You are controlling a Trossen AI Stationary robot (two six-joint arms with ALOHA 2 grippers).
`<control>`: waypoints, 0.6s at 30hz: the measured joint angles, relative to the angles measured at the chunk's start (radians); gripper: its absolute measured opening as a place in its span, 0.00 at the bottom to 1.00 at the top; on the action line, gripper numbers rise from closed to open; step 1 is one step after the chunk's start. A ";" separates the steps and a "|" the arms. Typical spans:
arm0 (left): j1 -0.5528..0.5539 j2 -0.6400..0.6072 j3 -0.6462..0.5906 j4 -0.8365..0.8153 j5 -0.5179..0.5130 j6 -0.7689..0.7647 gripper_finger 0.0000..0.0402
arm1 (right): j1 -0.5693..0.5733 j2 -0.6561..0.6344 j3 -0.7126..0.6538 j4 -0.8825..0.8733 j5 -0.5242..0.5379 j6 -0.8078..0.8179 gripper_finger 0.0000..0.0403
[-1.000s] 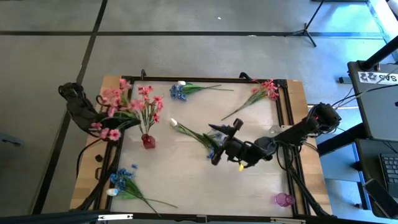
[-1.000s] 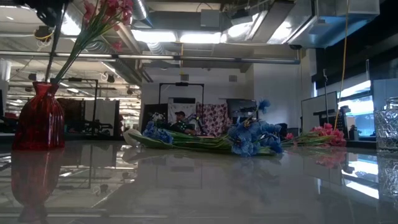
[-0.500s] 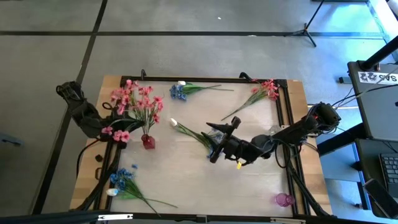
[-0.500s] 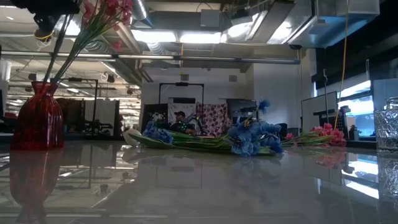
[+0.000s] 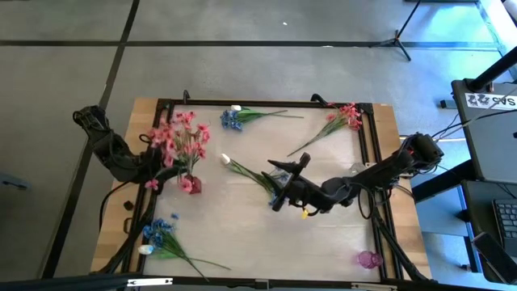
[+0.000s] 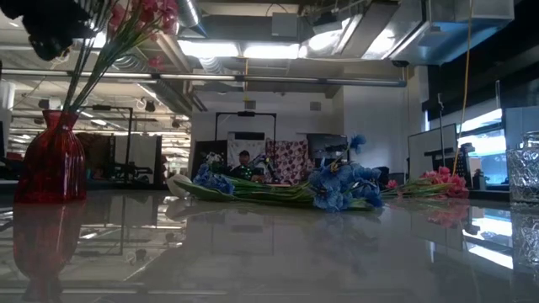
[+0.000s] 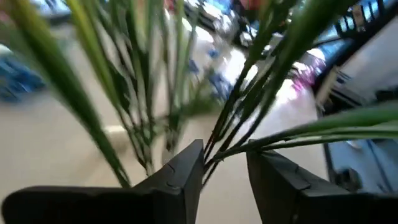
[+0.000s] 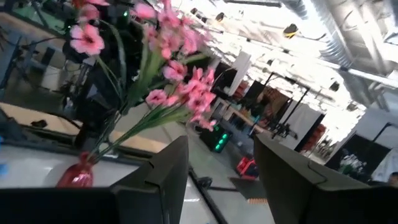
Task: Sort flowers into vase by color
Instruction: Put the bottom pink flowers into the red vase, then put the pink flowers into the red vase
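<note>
my left gripper [image 7: 224,171], fingers parted around pink sprig stems [image 5: 179,137] in the red vase [image 5: 191,184], left of frame, is releasing; next, back away cleanly.

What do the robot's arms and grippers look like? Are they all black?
Mostly, yes. Both arms are dark and jointed, with black cables bundled at their bases. The left gripper and right gripper each end in two flat, dark, wedge-shaped fingers. A small yellow spot shows near the right wrist.

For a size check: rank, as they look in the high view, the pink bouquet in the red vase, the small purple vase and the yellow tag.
1. Pink bouquet
2. Small purple vase
3. Yellow tag
</note>
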 joint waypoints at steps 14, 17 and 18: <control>0.002 0.007 0.006 -0.291 0.170 -0.353 0.31 | 0.000 -0.071 0.000 -0.396 -0.042 0.273 0.45; 0.015 0.006 0.006 -0.292 0.176 -0.358 0.31 | 0.000 -0.073 0.000 -0.431 -0.039 0.310 0.45; 0.021 0.006 0.008 -0.292 0.190 -0.359 0.31 | -0.001 -0.074 0.000 -0.449 -0.036 0.321 0.45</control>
